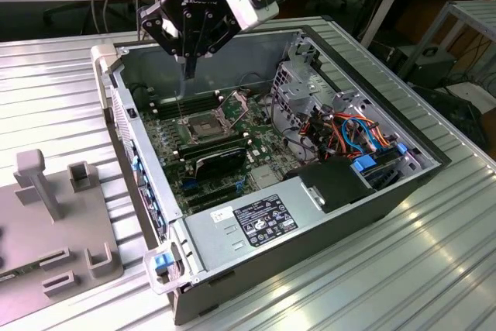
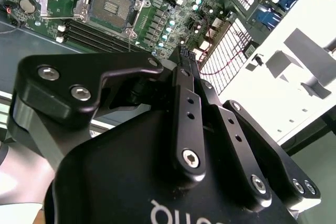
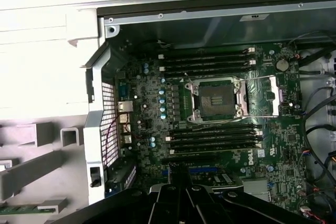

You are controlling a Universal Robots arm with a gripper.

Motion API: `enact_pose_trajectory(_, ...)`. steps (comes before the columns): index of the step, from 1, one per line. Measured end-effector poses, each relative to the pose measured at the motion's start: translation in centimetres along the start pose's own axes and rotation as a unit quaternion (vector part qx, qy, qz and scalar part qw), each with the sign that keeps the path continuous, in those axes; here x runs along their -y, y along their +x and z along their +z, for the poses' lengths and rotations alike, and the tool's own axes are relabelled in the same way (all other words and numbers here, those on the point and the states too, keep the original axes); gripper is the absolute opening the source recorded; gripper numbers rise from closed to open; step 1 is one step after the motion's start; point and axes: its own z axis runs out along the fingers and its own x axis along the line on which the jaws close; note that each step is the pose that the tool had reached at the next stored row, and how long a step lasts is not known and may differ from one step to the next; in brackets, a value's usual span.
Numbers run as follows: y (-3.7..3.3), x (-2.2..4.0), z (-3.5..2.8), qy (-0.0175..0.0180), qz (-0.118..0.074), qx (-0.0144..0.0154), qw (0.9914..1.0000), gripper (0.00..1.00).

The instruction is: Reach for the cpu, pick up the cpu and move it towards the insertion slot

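Above the open case [image 1: 325, 238], the pincer [image 1: 188, 67] hangs with its tips drawn narrow, nearly together. The cpu is not nipped between them. Just beneath, slightly toward the exterior view's right, lies the slot [image 1: 203, 125], its dark centre bare and its plate [image 1: 235, 102] hinged up. A thin lever [image 1: 180, 110] stands almost under the tips. That, I judge, is the main hazard: a straight descent could catch the lever or plate and bend it. A thin chip gripped by its edges could also tilt or slip, land skewed and damage the slot's contacts. Memory slots [image 3: 210, 59] flank the slot closely, so sideways drift has little room. Outside, a grey fixture [image 1: 46, 222] sits on the tabletop [image 1: 434, 269].
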Motion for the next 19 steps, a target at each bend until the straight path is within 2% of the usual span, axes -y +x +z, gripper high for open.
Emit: enact_pose_trajectory(19,0.12,0.01,0.06,0.0003,0.0,-0.0043,0.99999,0.11)
